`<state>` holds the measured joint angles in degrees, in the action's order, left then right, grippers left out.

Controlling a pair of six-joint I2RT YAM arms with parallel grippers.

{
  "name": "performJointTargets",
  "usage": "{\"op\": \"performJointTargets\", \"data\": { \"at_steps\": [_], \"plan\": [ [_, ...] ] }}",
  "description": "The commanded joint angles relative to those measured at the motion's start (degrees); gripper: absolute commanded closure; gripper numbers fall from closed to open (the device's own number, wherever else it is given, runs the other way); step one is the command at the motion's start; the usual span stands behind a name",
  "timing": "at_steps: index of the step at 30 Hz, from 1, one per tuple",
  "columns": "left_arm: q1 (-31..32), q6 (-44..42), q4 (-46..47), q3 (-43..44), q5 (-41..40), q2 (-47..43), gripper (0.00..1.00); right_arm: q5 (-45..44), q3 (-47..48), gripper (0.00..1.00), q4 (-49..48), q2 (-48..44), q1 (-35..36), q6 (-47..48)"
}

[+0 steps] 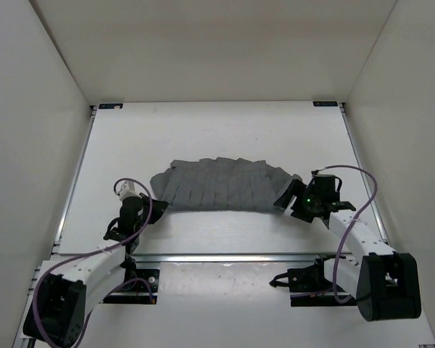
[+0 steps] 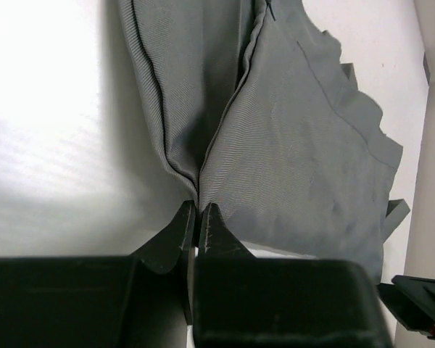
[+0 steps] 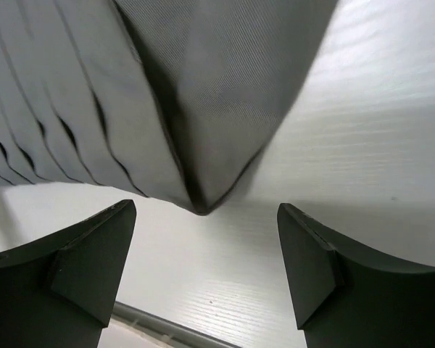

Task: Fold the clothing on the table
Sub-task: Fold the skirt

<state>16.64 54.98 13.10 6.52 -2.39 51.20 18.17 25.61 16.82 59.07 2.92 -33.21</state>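
Low in the left wrist view, the left claw [image 2: 198, 217] is clenched on one near corner of the skirt [image 1: 217, 185], its jaws pressed together and the grey cloth tented up into their tips. In the top view this is at the lower left of the garment. At the lower right, the right claw [image 3: 206, 212] stands released. Its fingers [image 3: 94, 254] are spread to either side of the other near corner, which points down between them and touches neither pad. The skirt lies spread across the middle of the white worktop [image 1: 217, 138], its pleats fanning toward the far side.

The step in hand looks like securing both near corners before the fold. To do it well, the right claw should go forward and low so the corner sits deep between the pads, then close on every layer, not just one pleat. Both claws should then lift evenly and carry the near edge over to the far edge, keeping the cloth taut between them.

No brand or label shows on the skirt. The small dark brackets [image 1: 324, 104] at the far corners may bear marks, too small to read.
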Motion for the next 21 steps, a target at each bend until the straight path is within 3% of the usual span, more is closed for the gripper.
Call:
{"op": "performJointTargets", "data": {
  "at_steps": [1, 7, 9, 11, 12, 16, 21],
  "plan": [
    [-0.5, 2.0, -4.3, -3.7, -1.8, -5.0, 1.00, 4.1, -1.0, 0.24, -8.6, 4.1, 2.0, -1.3],
    [-0.1, 0.8, -6.2, -4.0, -2.0, -6.9, 1.00, 6.0, -1.3, 0.27, -15.0, 10.9, 4.5, -4.1],
    [0.1, -0.4, -6.4, -3.3, -1.9, -5.9, 1.00, 7.8, -0.6, 0.38, -16.5, 13.0, 4.8, -4.5],
    [0.0, -2.2, -6.2, -2.4, -1.4, -4.0, 1.00, 8.6, -0.2, 0.74, -17.8, 13.8, 5.4, -4.8],
    [-0.3, -2.9, -5.9, -2.0, -0.8, -2.9, 1.00, 8.6, 0.2, 1.00, -18.0, 13.9, 5.4, -5.1],
    [0.5, -4.4, -4.8, 0.6, 0.2, 2.6, 1.00, 4.6, -1.4, 1.00, -16.9, 7.5, 2.4, -4.9],
    [6.6, -1.9, -0.5, 5.3, -0.9, 9.3, 1.00, 2.2, 1.8, 1.00, -6.5, 1.9, -6.9, 2.1]
  ]
}}
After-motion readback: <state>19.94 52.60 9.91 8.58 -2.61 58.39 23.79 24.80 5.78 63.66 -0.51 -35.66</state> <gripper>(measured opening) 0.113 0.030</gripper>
